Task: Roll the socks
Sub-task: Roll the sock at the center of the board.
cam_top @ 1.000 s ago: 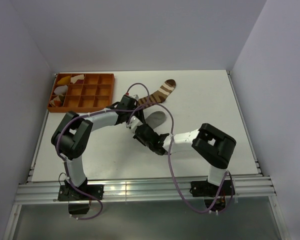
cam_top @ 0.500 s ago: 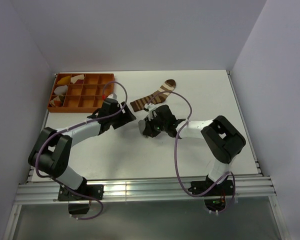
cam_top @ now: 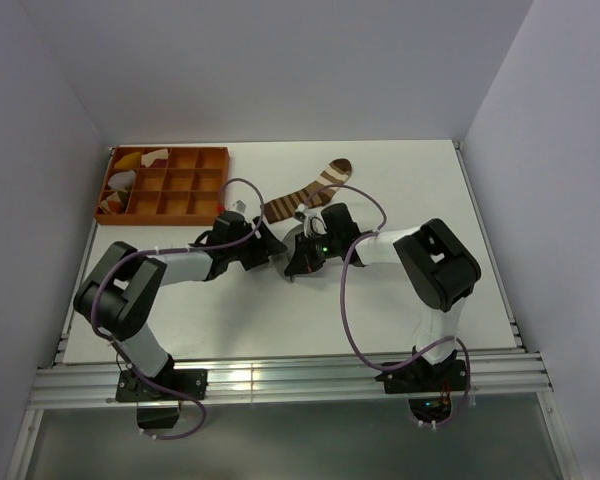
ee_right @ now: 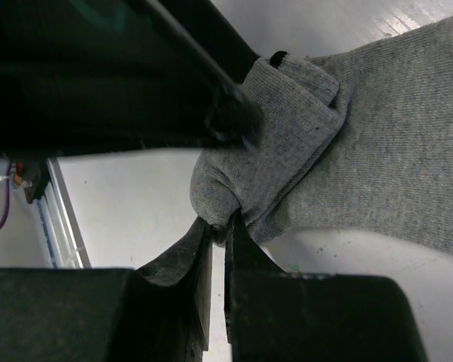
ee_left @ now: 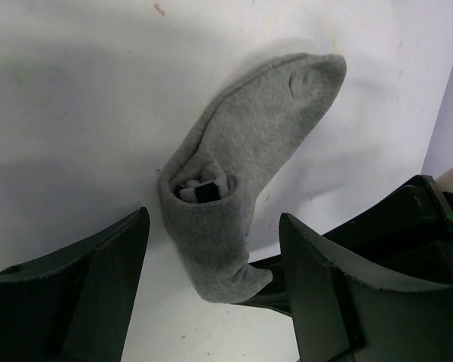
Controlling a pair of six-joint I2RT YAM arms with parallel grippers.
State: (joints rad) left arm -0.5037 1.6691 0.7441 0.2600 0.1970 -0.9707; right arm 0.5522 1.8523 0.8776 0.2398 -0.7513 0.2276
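Note:
The grey sock lies on the white table, a small dark tag showing inside its open end. My left gripper is open, one finger on each side of the sock's lower end and apart from it. My right gripper is shut on a bunched fold at that same end of the grey sock. In the top view the two grippers, left and right, meet at the table's middle and hide the grey sock. The brown sock with white stripes lies flat just beyond them.
An orange compartment tray stands at the back left, with yellow and white cloth pieces in its left cells. Purple cables loop over both arms. The left gripper's dark body hangs close above the right fingers.
The right gripper turned in place at the table's middle, holding the grey sock. The left gripper moved right and nearer to meet it, and its jaws opened wider.

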